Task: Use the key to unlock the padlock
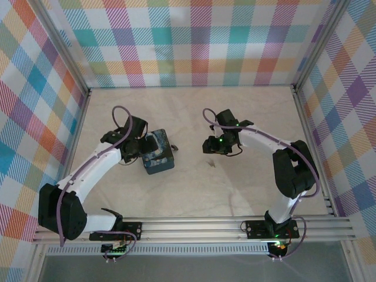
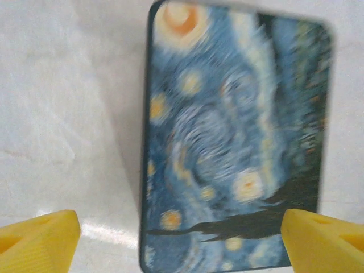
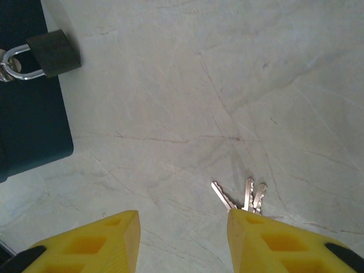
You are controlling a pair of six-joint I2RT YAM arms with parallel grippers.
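A small dark padlock with a silver shackle hangs on the side of the blue starry-night tin, whose dark side fills the upper left of the right wrist view. Three silver keys lie fanned on the table, partly behind my right gripper's finger; they appear as a speck from above. My right gripper is open above the table, nothing between its fingers. My left gripper is open over the tin's painted lid.
The table is pale marbled stone, enclosed by checked walls. An aluminium rail runs along the near edge. Bare table lies between the tin and the keys.
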